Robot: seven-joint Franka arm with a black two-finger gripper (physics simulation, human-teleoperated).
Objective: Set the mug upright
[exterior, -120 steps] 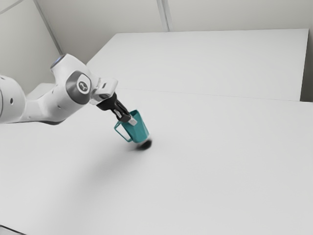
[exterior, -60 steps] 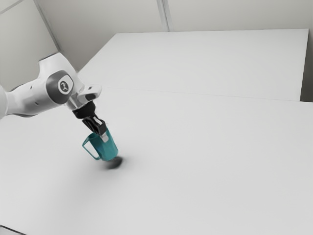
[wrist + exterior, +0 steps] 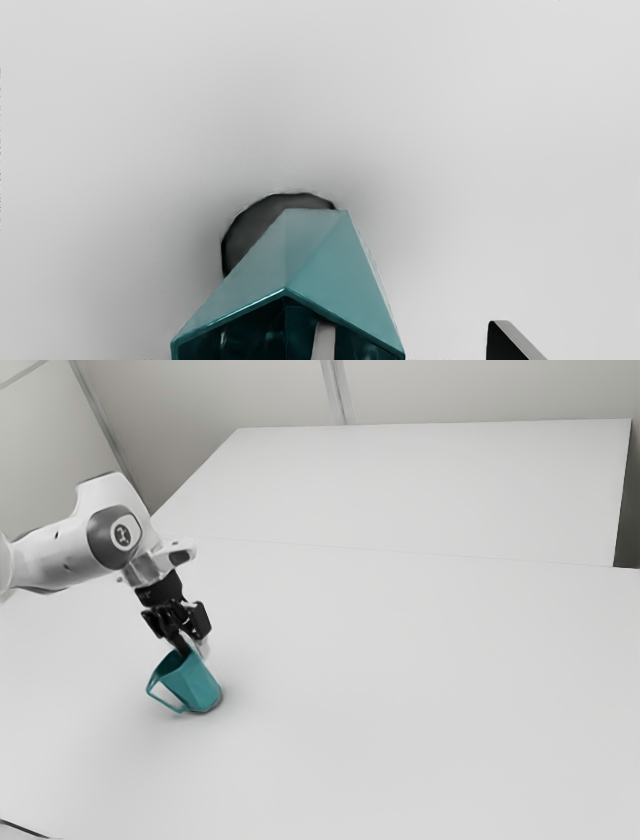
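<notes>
Holding the tool (image 3: 195, 649) open with one finger (image 3: 324, 345) inside the mug (image 3: 190, 682) and slanting the mug's long axis, mouth (image 3: 285, 292) pointing up toward the exterior view's left

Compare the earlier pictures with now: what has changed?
The mug and claw have moved toward the exterior view's left and nearer its camera. The claw, earlier closed on the mug's wall, has opened and let go, one finger inside. The handle still faces the exterior view's left.
</notes>
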